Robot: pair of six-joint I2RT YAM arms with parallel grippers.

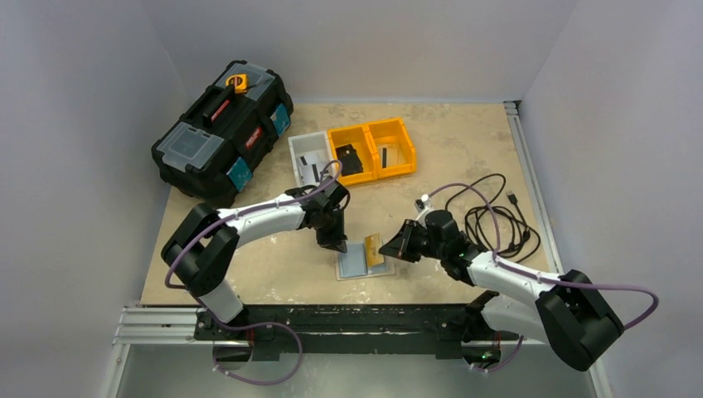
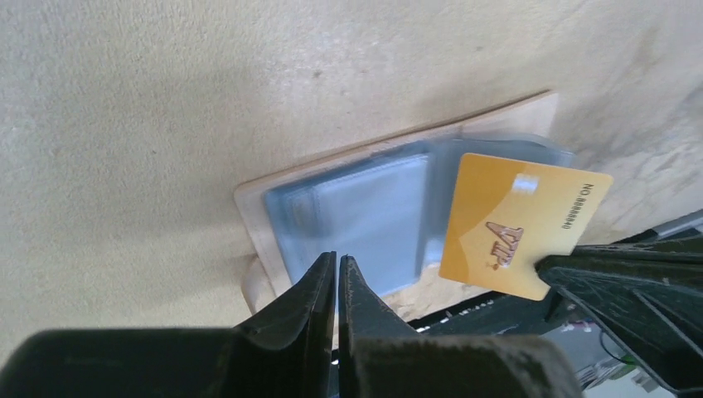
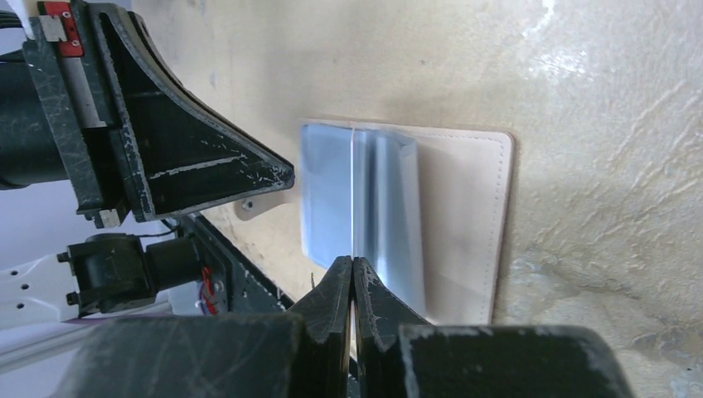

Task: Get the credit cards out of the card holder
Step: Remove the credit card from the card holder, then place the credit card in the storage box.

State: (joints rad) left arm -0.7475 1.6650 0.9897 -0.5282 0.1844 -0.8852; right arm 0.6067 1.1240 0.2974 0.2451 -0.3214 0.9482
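The card holder (image 1: 355, 264) lies open on the table, a pale beige cover with bluish-grey clear sleeves (image 2: 356, 215). My left gripper (image 1: 336, 243) is shut, nothing visible between its tips (image 2: 337, 259), which sit over the left part of the sleeves. My right gripper (image 1: 391, 246) is shut on a gold credit card (image 2: 514, 224) marked VIP. It holds the card by one corner, just over the holder's right part. In the right wrist view the card shows edge-on as a thin line (image 3: 354, 199) above the gripper (image 3: 353, 264), with the holder (image 3: 464, 215) behind.
A black toolbox (image 1: 222, 131) stands at the back left. A grey bin (image 1: 310, 157) and two yellow bins (image 1: 371, 149) hold dark items at the back middle. A coil of black cable (image 1: 497, 215) lies behind the right arm.
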